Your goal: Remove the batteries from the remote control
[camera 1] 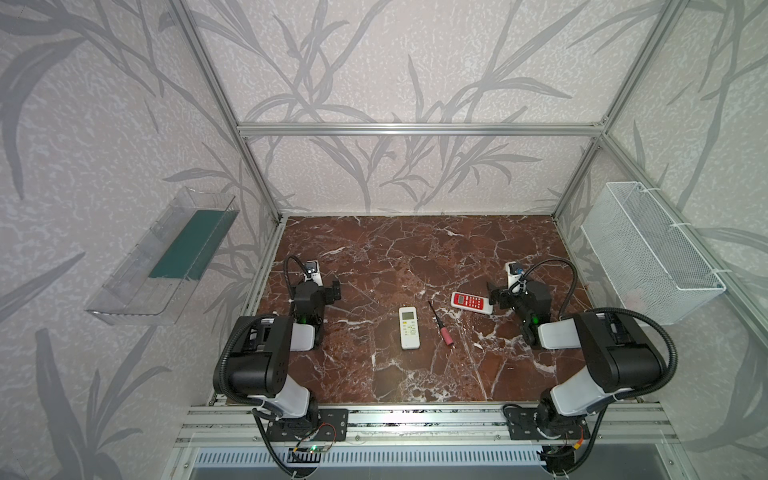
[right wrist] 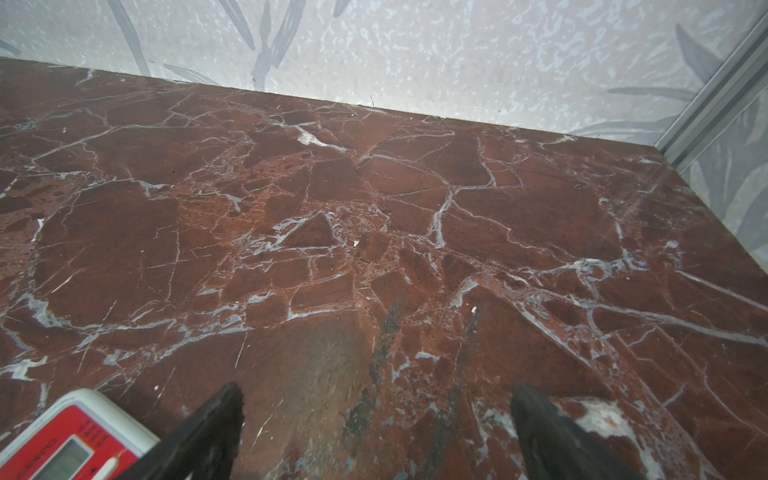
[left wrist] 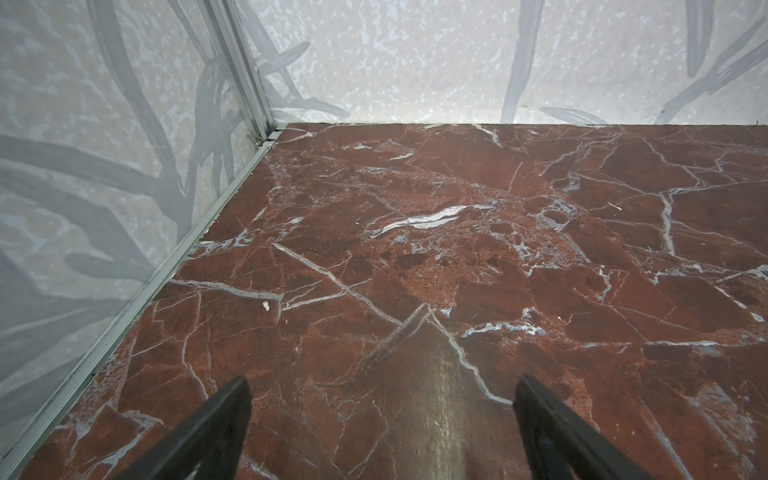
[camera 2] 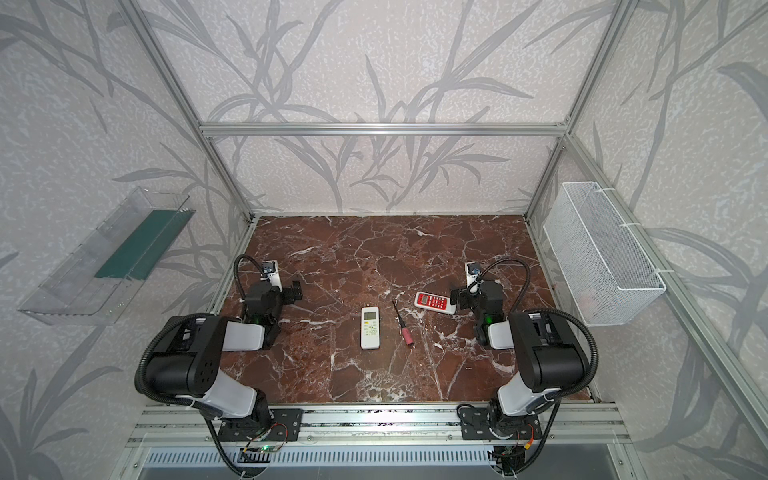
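Nothing is unloaded yet. No batteries show in any view, so I judge they are inside the remotes, and the whole job lies ahead.

The white remote (camera 1: 409,327) lies face up near the middle of the table (camera 1: 374,257), with its screen and buttons showing. The red remote (camera 1: 471,302) also lies face up, off to the right and at an angle. Between them lies the screwdriver (camera 1: 441,324), apart from both, with its pink handle toward the near edge. Neither remote's back can be seen, so I can't tell how the covers stand. By my reckoning each remote has to be turned over, opened and emptied.

Both arms sit folded low, elbows back by the near rail and wrists reaching forward over the table. The left pincer (left wrist: 382,386) is spread wide with nothing between its fingers. It hangs over bare marble at the left side, well apart from the white remote.

The right pincer (right wrist: 376,395) is also spread wide and empty. It sits just beside the red remote, and one end of that remote pokes into its wrist view next to a dark finger. Whether they touch, I can't tell.
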`<state>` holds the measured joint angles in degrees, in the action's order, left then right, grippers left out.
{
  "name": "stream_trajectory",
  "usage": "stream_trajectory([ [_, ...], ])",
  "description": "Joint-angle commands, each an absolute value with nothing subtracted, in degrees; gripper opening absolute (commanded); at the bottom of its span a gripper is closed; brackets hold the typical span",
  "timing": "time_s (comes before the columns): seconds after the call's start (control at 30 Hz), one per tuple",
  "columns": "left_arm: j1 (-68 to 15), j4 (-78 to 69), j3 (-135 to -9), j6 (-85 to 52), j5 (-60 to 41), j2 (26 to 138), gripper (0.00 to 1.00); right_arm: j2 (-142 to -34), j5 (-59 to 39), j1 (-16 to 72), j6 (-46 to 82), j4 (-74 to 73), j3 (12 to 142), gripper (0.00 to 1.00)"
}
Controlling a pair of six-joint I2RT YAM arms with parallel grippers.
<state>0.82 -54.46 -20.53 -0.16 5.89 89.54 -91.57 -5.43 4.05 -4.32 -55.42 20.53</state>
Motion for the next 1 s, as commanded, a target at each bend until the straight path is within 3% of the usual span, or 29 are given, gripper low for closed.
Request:
stream_trajectory([
  [0.0,1.1,-55.0,-21.3,-1.0,6.2,90.0,0.99,-90.9,-4.9,3.9,-3.8,-56.3,21.4,0.99],
  [0.43,0.9,-55.6,-21.0,-0.5,5.7,89.8,0.99,-90.8,-5.0,3.9,-3.8,-56.5,21.3,0.99],
  [0.57,-0.7,-52.8,-20.7,0.2,9.8,85.9,0.99,-87.2,-4.4,3.9,-3.7,-54.7,20.6,0.99],
  [0.8,-3.6,-10.2,-37.4,-9.0,16.5,77.5,0.99,-75.8,-2.8,4.2,-0.6,-33.5,25.8,0.99],
  [0.97,-11.0,2.8,-44.2,-16.0,24.2,77.2,0.99,-69.5,2.6,5.6,8.1,-13.4,32.1,0.99],
])
